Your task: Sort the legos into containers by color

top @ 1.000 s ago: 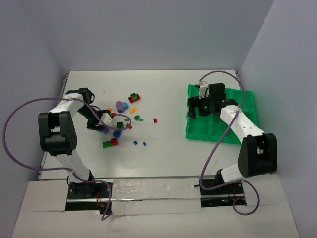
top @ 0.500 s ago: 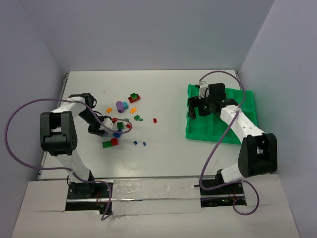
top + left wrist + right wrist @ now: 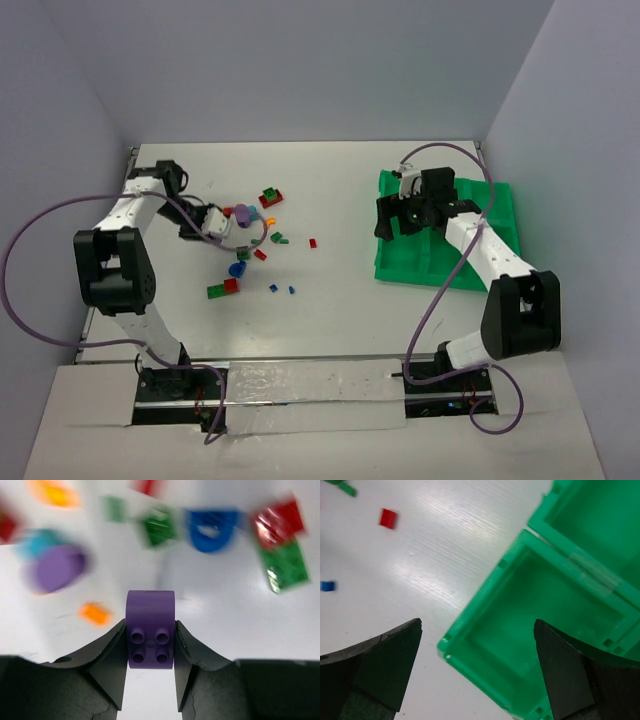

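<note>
Left fingers pinch a purple brick; right fingers gape empty above the green tray. Visible compartments look bare; legos mostly unsorted.

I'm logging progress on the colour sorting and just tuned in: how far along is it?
Done: nothing visible; the green tray's compartments under the open right gripper are empty. In hand: the left gripper grips a purple brick. Left: that brick's trip to the tray, plus the loose bricks in red, green, blue and orange.
</note>
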{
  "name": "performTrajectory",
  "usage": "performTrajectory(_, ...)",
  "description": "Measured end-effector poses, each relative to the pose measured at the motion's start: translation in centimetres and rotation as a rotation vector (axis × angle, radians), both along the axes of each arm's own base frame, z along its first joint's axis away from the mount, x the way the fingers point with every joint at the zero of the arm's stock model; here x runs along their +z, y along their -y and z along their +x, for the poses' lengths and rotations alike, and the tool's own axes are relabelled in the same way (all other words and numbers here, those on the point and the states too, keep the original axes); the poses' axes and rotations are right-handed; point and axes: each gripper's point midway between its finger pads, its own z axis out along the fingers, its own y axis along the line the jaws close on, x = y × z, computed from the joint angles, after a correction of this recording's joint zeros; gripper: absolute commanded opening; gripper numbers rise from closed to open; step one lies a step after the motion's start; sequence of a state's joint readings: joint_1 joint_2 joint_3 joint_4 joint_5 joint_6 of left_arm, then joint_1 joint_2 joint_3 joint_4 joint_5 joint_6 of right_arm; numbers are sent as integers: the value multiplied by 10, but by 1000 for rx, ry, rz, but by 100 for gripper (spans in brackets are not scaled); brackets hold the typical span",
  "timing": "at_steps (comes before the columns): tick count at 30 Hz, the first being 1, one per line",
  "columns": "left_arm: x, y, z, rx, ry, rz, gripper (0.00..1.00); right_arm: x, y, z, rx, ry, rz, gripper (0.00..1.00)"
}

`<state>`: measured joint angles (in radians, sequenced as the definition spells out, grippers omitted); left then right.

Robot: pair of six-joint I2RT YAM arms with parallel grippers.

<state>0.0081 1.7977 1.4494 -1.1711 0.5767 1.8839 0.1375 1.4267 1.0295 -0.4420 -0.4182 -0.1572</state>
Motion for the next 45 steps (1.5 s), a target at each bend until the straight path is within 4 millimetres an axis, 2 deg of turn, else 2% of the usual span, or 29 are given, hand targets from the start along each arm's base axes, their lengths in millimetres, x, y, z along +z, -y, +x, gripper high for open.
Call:
performTrajectory(2,44,21,24,52,63,-114,0,14,-11,-4,43,28,52,100)
performTrajectory(4,88,45,33,112,79,-257,0,34,-25,-9,98,74,114,98)
performTrajectory(7,134,85,13,221,-31,-476,0,70,-51,-16,201,133,211,95)
performTrajectory(11,166,137,-32,320,-244,-704,0,122,-89,-23,343,201,331,95)
performTrajectory(15,183,177,-73,371,-477,-845,0,163,-127,-40,488,226,430,95)
performTrajectory(19,200,194,-87,398,-627,-922,0,183,-155,-59,600,192,519,95)
performTrajectory(28,229,213,-107,357,-736,-993,0,190,-182,-96,730,64,633,93)
performTrajectory(33,237,219,-115,330,-756,-1002,0,197,-187,-105,777,52,669,88)
performTrajectory(37,240,222,-120,315,-771,-999,0,195,-191,-105,787,33,681,84)
performTrajectory(43,240,226,-124,303,-782,-993,0,187,-198,-103,796,-3,690,64)
performTrajectory(45,239,226,-124,305,-782,-993,0,188,-199,-105,806,-12,696,61)
